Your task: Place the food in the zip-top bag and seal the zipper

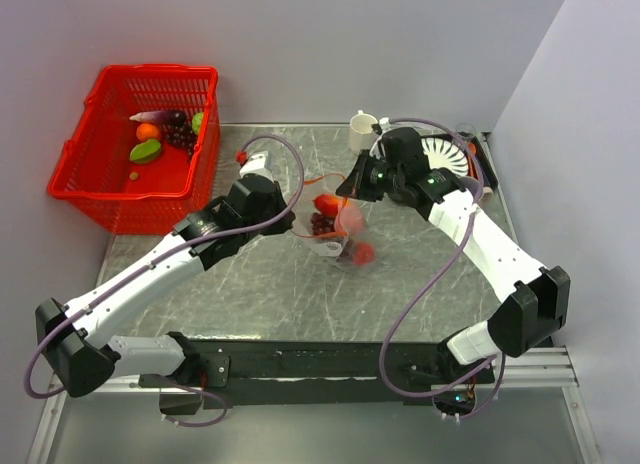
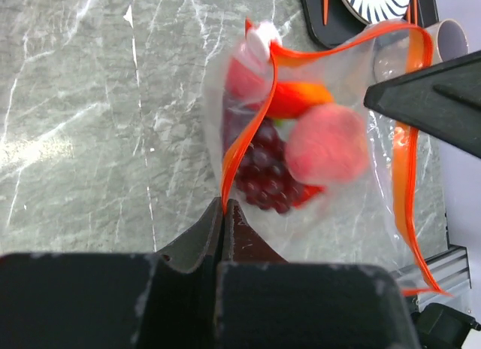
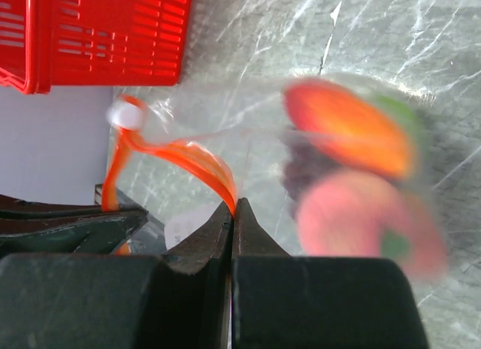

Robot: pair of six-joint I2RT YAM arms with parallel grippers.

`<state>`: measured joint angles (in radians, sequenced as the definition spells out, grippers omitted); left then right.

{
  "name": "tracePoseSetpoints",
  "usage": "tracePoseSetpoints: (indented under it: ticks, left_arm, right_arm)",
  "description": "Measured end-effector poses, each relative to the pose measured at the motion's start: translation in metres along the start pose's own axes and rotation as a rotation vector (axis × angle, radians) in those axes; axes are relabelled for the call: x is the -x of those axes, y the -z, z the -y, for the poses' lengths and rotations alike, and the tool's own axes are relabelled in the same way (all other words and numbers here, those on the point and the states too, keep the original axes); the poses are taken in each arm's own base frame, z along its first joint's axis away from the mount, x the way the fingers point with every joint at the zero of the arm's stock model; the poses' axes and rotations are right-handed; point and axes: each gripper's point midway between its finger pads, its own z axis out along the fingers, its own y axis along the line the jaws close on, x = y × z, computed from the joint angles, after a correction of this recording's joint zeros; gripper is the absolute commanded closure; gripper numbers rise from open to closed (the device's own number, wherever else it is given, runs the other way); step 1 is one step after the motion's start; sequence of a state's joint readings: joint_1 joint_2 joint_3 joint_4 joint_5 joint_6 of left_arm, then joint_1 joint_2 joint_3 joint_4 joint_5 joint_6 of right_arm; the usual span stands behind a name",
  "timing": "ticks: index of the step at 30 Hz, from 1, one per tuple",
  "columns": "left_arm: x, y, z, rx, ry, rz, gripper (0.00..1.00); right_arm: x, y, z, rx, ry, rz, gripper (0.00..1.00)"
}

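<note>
The clear zip-top bag (image 1: 338,229) hangs between both grippers above the marble table's middle. It holds dark grapes (image 2: 267,176), a pink peach (image 2: 327,144) and an orange-red piece of food (image 2: 297,97). Its red-orange zipper (image 2: 237,150) gapes open along the mouth. My left gripper (image 2: 225,204) is shut on the zipper strip at the bag's left side (image 1: 292,219). My right gripper (image 3: 234,204) is shut on the zipper strip (image 3: 192,157) at the bag's right side (image 1: 350,189). A white slider (image 3: 126,114) sits at the strip's end.
A red mesh basket (image 1: 120,189) with more fruit stands at the back left. A white cup (image 1: 362,132) and a striped plate on a black tray (image 1: 450,154) with orange cutlery are at the back right.
</note>
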<state>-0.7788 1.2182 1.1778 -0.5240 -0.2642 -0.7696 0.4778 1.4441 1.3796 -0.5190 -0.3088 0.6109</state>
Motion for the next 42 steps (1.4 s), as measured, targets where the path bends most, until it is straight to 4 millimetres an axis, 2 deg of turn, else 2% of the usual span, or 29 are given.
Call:
tracePoseSetpoints:
  ticks: [5, 9, 12, 15, 17, 20, 22, 28, 33, 36, 39, 42]
  left_arm:
    - [-0.004, -0.002, -0.004, 0.005, 0.007, 0.002, 0.99]
    - [-0.022, -0.012, -0.016, 0.021, 0.014, -0.019, 0.99]
    - [-0.032, -0.018, -0.023, 0.04, 0.018, -0.037, 0.99]
    - [-0.032, -0.02, -0.022, 0.038, 0.025, -0.034, 0.99]
    - [-0.03, -0.021, -0.02, 0.031, 0.029, -0.024, 0.99]
    - [-0.028, -0.022, -0.022, 0.045, 0.031, -0.011, 0.99]
    - [-0.026, -0.022, -0.028, 0.067, 0.034, -0.002, 0.99]
    - [-0.015, -0.027, -0.049, 0.115, 0.072, 0.014, 0.99]
    - [-0.025, -0.026, -0.065, 0.136, 0.079, 0.0, 0.99]
    - [-0.024, -0.026, -0.07, 0.136, 0.093, -0.007, 0.99]
    - [-0.019, -0.027, -0.077, 0.145, 0.11, -0.005, 0.99]
    - [-0.018, -0.027, -0.082, 0.147, 0.122, -0.004, 0.99]
  right_arm:
    - [-0.015, -0.006, 0.009, 0.003, -0.009, -0.034, 1.0]
    - [-0.038, -0.013, 0.02, -0.002, -0.027, -0.097, 1.0]
    - [-0.043, -0.014, 0.016, 0.029, -0.029, -0.114, 0.95]
    - [-0.043, -0.013, 0.008, 0.072, -0.022, -0.122, 0.77]
    - [-0.044, -0.012, 0.002, 0.102, -0.013, -0.136, 0.6]
    - [-0.04, -0.012, -0.011, 0.148, 0.023, -0.145, 0.5]
    - [-0.038, -0.01, -0.02, 0.177, 0.052, -0.144, 0.48]
    - [-0.035, -0.007, -0.025, 0.199, 0.099, -0.127, 0.5]
    - [-0.027, -0.007, -0.026, 0.193, 0.117, -0.099, 0.51]
    - [-0.016, -0.007, -0.027, 0.189, 0.12, -0.065, 0.52]
    - [-0.01, -0.014, -0.015, 0.129, 0.114, -0.047, 0.6]
    - [-0.005, -0.03, 0.001, 0.031, 0.12, -0.043, 0.67]
